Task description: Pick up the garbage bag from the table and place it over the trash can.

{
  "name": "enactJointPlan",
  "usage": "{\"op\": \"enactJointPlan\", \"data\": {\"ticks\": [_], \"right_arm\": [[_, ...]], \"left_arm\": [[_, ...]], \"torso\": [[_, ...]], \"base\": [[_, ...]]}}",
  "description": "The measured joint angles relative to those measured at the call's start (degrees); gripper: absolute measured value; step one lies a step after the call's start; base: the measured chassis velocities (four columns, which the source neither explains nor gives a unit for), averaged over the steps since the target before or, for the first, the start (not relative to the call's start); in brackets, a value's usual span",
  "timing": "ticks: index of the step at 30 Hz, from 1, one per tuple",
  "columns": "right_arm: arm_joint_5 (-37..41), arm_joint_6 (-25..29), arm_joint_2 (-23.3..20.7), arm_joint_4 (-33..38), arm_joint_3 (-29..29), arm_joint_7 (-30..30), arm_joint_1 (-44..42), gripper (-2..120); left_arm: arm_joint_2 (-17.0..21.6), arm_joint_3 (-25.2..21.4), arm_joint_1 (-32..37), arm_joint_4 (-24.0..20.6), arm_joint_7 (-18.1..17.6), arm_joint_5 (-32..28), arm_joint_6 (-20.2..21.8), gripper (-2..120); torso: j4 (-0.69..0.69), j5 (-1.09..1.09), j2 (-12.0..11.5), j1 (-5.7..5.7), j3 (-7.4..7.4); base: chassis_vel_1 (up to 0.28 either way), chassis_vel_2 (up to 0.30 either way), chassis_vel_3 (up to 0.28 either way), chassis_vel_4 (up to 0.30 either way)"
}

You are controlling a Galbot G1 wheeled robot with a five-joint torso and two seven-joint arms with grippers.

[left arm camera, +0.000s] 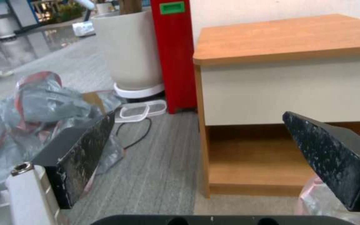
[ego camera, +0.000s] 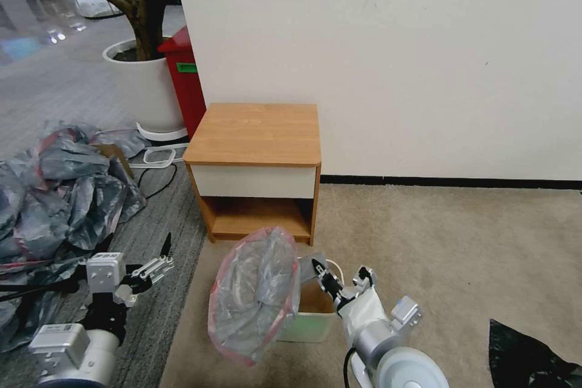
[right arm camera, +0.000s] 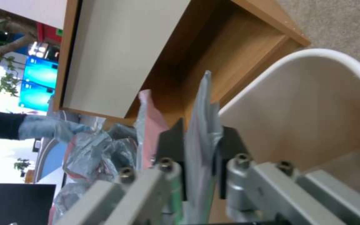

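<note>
Two grippers show: our right gripper [ego camera: 338, 276] is opening its jaws on the garbage bag [ego camera: 254, 291], which hangs partly over the trash can [ego camera: 315, 315] below the table [ego camera: 254, 133]. Our left gripper [ego camera: 159, 257] hovers beside, jaws apart.

- Can [ego camera: 312, 315]: the bag [ego camera: 254, 291] hides its left part in the head view; the right gripper [ego camera: 339, 282] covers part of its near right rim. In the right wrist view, the can [right arm camera: 313, 103] is cut off by the picture's edge.
- Bag: in the left wrist view only a corner [left arm camera: 326, 200] shows, behind one finger [left arm camera: 334, 156] of the left gripper [left arm camera: 205, 150].
- Table [ego camera: 254, 133]: the bag hides the near edge of its lower shelf.
- Black bag [ego camera: 533, 357]: cut off at the picture's near right corner.
- Heap [ego camera: 54, 194]: cut off at the left edge.
- Red bin [ego camera: 185, 85]: its right side is hidden behind the wall corner.
</note>
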Motion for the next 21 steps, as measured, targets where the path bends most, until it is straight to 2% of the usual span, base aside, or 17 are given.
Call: {"op": "enactJointPlan", "data": {"ticks": [4,5,7,9,12,13,15,16,21], "right_arm": [[-0.17,0.0,0.05,0.21,0.83,0.37,-1.29,36],[-0.17,0.0,0.05,0.21,0.83,0.37,-1.29,36],[-0.24,0.0,0.05,1.01,1.81,0.42,-2.41,47],[-0.25,0.0,0.04,1.53,2.38,0.44,-2.92,50],[-0.26,0.0,-0.04,3.42,4.73,0.47,-4.78,68],[-0.26,0.0,-0.04,3.42,4.73,0.47,-4.78,68],[-0.26,0.0,0.14,4.12,5.71,0.47,-5.42,78],[-0.26,0.0,0.14,4.12,5.71,0.47,-5.42,78],[-0.69,0.0,0.98,4.82,6.79,0.58,-6.0,96]], "left_arm": [[0.06,0.46,-0.07,0.0,-0.01,0.0,0.1,100],[0.06,0.46,-0.07,0.0,-0.01,0.0,0.1,100],[0.21,0.75,0.06,0.0,-0.01,0.01,0.14,100],[0.38,0.96,0.11,0.0,-0.01,0.01,0.27,100],[1.45,2.19,-0.1,0.0,-0.01,-0.03,1.81,100],[1.45,2.19,-0.1,0.0,-0.01,-0.03,1.81,100],[2.26,3.12,-0.58,0.0,0.06,-0.14,2.86,100],[2.26,3.12,-0.58,0.0,0.06,-0.14,2.86,100],[4.09,4.67,-1.87,0.0,0.29,-0.2,4.68,100]], "torso": [[0.0,0.0,0.0,0.0,0.0],[0.0,0.0,0.0,0.0,0.0],[0.0,0.0,0.0,0.0,0.0],[0.0,0.0,0.0,0.0,0.0],[0.0,0.0,0.0,0.0,0.0],[0.0,0.0,0.0,0.0,0.0],[0.0,0.0,0.0,0.0,0.0],[0.0,0.0,0.0,0.0,0.0],[0.0,0.0,0.0,0.0,0.0]], "base": [[0.0,0.0,0.0,0.0],[0.0,0.0,0.0,0.0],[0.0,0.0,0.0,0.0],[0.0,0.0,0.0,0.0],[0.0,0.0,0.0,0.0],[0.0,0.0,0.0,0.0],[0.0,0.0,0.0,0.0],[0.0,0.0,0.0,0.0],[0.0,0.0,0.0,0.0]]}}
